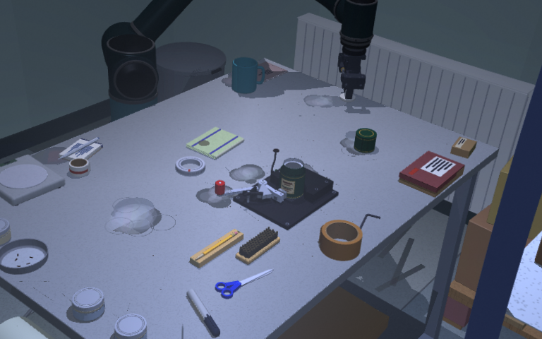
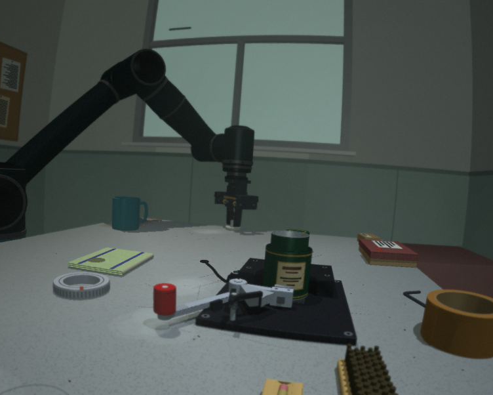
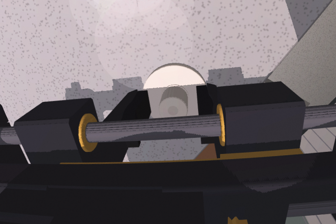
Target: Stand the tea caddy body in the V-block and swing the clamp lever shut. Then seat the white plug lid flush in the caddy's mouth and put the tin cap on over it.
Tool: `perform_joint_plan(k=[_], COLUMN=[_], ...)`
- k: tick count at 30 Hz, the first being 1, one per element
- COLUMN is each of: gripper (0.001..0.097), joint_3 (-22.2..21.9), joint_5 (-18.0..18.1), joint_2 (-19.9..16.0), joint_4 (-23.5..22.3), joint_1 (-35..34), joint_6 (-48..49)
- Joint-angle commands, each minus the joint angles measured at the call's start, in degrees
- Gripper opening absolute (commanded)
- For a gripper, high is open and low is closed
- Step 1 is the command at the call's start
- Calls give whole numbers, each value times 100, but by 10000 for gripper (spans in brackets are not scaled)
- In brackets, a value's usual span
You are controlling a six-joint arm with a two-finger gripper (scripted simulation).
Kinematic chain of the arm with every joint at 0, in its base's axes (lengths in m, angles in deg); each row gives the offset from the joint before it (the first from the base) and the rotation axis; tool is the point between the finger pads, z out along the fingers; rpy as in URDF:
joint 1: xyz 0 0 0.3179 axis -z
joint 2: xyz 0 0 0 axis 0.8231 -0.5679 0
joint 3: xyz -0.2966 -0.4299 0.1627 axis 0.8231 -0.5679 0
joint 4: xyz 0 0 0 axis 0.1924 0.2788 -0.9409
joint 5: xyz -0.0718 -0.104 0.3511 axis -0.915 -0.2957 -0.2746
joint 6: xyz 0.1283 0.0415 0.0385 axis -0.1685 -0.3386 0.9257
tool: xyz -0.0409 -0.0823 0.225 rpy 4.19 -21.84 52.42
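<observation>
At the table's middle the green tea caddy body [image 1: 293, 178] stands upright in the V-block on the black base plate [image 1: 286, 195], its mouth uncovered, with the clamp lever [image 2: 204, 299] and its red knob [image 1: 220, 187] swung against it. The green tin cap [image 1: 365, 140] sits apart on the table, toward the far right. At the far edge the white plug lid [image 3: 173, 80] lies flat on the table with its small knob [image 3: 173, 103] up. My gripper [image 1: 348, 95] is down over the lid, open, with a finger on either side of the knob, and it holds nothing.
Behind the lid a white radiator [image 1: 412, 84] runs along the table's far edge, and a teal mug [image 1: 245, 74] stands to the left. A red book [image 1: 431, 171], a tape roll [image 1: 341, 239], a brush [image 1: 258, 245] and a notepad [image 1: 215, 142] lie around the fixture.
</observation>
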Motion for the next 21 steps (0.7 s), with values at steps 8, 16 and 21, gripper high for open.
perform_joint_plan(k=[8, 16, 21], gripper=[435, 325, 225], joint_3=[4, 4, 3], joint_5=[0, -1, -1], joint_2=[6, 5, 5], joint_4=[1, 1, 1], joint_1=[0, 0, 0], joint_6=[0, 0, 0])
